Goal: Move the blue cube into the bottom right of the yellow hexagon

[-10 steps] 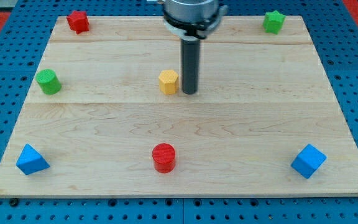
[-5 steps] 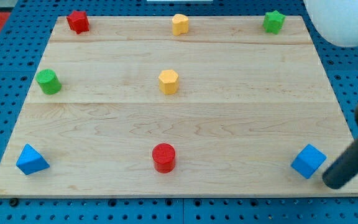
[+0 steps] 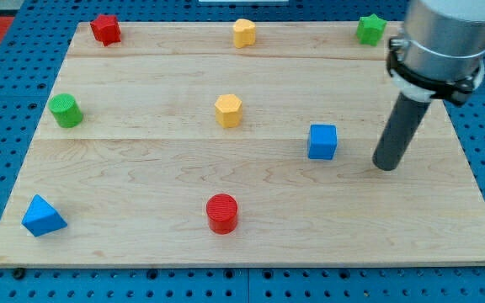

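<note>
My tip (image 3: pixel 386 166) rests on the wooden surface (image 3: pixel 141 168), apart from the blue cube (image 3: pixel 322 141), at its 3 o'clock. The cube sits at the yellow hexagon's (image 3: pixel 228 110) 4 o'clock, not touching. I carry no fingers, just the rod.

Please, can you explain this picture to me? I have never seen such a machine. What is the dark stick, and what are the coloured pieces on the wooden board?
One camera looks down at a wooden board. The dark stick is a robot arm's rod; it holds nothing, it only pushes. My tip rests on the board, just to the view's right of the blue cube, apart from it. The yellow hexagon lies up and left of the cube. Other blocks: a red cylinder, a blue triangular block, a green cylinder, a red star, a green star and another yellow block.
</note>
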Motion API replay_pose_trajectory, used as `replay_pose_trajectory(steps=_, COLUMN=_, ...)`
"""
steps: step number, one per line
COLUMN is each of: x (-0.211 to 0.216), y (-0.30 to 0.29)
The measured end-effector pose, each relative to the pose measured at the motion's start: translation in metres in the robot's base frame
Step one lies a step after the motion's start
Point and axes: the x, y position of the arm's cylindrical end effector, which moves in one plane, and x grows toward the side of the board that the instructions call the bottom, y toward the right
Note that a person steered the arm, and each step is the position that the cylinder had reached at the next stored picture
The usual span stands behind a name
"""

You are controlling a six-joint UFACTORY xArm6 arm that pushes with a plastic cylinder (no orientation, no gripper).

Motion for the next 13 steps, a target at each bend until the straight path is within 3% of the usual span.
replay_pose_trajectory(steps=3, x=-0.046, y=-0.089)
replay_pose_trajectory(steps=5, x=-0.015, y=-0.101)
replay_pose_trajectory(steps=7, x=-0.038, y=-0.124)
replay_pose_trajectory(steps=13, x=-0.046, y=-0.146)
